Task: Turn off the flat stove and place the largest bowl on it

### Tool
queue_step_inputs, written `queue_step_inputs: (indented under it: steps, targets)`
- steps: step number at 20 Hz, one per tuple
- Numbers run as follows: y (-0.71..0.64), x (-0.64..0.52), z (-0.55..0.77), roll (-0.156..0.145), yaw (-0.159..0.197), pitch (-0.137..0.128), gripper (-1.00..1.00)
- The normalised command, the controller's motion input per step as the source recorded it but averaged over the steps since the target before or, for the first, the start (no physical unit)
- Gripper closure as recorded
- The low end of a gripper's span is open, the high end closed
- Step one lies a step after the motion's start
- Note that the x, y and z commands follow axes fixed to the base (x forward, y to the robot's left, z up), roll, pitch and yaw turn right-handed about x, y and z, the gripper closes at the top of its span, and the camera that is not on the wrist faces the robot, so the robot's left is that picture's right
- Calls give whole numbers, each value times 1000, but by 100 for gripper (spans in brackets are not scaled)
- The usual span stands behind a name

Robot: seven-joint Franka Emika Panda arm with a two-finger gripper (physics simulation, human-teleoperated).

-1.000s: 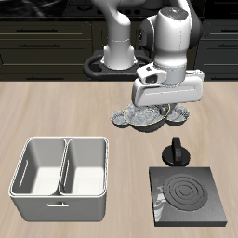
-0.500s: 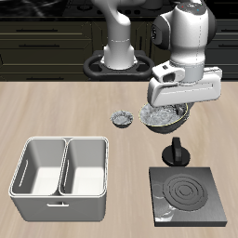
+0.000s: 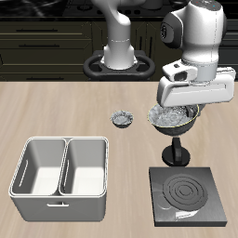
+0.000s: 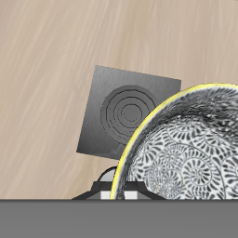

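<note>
The largest bowl (image 3: 170, 117), grey-white speckled, hangs off the table with my gripper (image 3: 178, 112) shut on its rim. It is just behind and above the black round knob (image 3: 175, 152) of the flat stove (image 3: 189, 194). The stove is a dark-grey square plate near the table's front edge, and its coil rings are dark. In the wrist view the bowl (image 4: 186, 149) shows a patterned inside and a yellowish rim, with the stove (image 4: 125, 112) below and beyond it.
A tiny bowl (image 3: 121, 118) sits on the table beside the held bowl. A white two-compartment bin (image 3: 61, 177) stands near the front edge, well away from the stove. The robot base (image 3: 119, 56) is at the back.
The gripper has carried the bowl sideways away from the tiny bowl and toward the stove side, and it now hangs over the knob. The tiny bowl stayed put.
</note>
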Motion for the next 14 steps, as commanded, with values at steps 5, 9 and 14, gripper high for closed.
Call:
queue_step_inputs:
  steps: [5,9,14]
  targets:
    - [87,187,67,-11,-16,-5,100]
    - [81,196,-40,-19,-22,13,100]
    - [87,268,-61,-13,-18,8,100]
